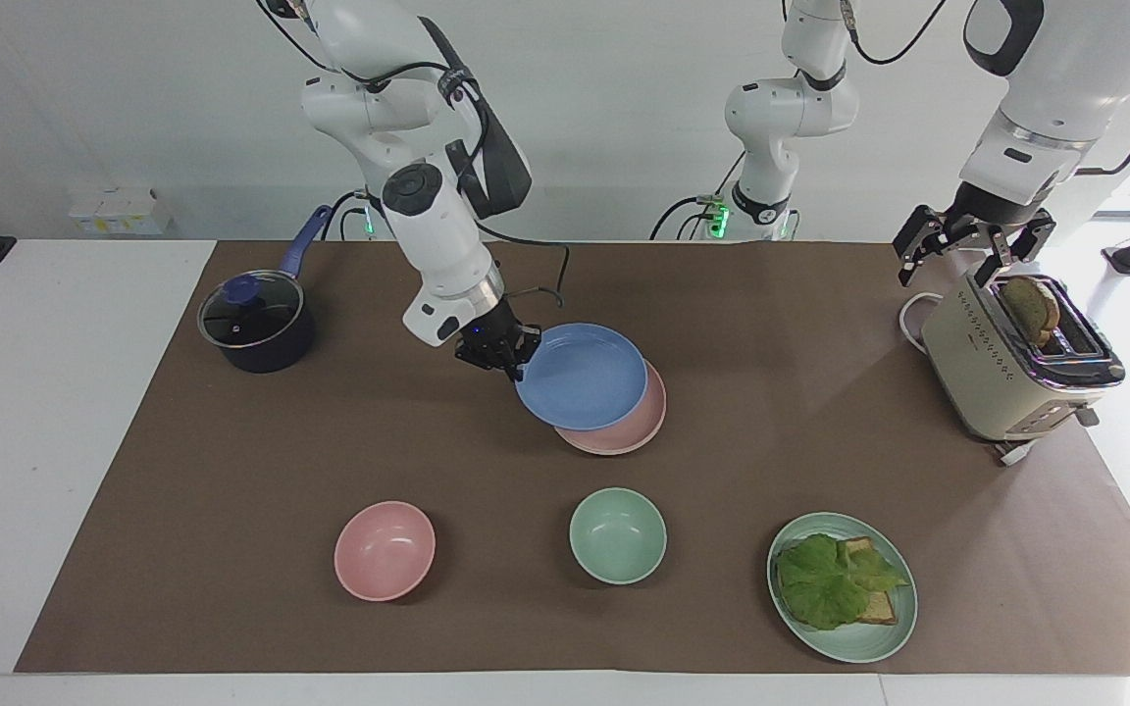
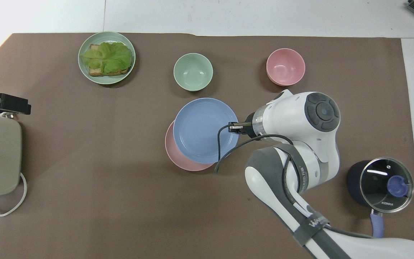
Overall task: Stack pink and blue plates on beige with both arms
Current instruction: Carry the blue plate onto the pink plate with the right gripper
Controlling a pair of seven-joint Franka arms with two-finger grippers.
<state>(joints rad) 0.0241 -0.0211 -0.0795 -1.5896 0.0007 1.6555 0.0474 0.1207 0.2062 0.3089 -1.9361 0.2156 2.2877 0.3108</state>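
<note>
Two plates matter at this moment. The blue plate [image 1: 582, 378] hangs in the air, pinched at its rim by the right hand [image 1: 516, 363], whose fingers are closed on the edge that faces the right arm's end of the worktop [image 1: 800, 324]. It sits over the pink plate [image 1: 624, 436], which lies flat near the middle of the worktop; only a crescent of pink shows past the blue rim. The blue plate is tilted a little and looks off-centre from the pink one, shifted toward the right arm's end. No beige plate shows on its own; whether it lies under the pink plate I cannot tell.

The blue plate looks light, stiff and matte, probably plastic. Held at one edge it will want to droop on its free side, and a smooth rim could slip in a narrow pinch. The raised rim is the only sensible place to grip; the shallow well gives nothing to hold. Set down off-centre, it would likely rock or slide rather than nest.

Room is good. The green bowl [image 1: 617, 535] and the pink bowl [image 1: 385, 549] sit farther from the robots, clear of the stack, though the green bowl is the closest neighbour. The pot [image 1: 256, 322] stands well apart at the right arm's end. The left hand [image 1: 967, 250] waits with its fingers spread, empty, above the toaster [image 1: 997, 378] at the left arm's end. The green plate [image 1: 854, 637] with lettuce and bread is well away from the stack.
</note>
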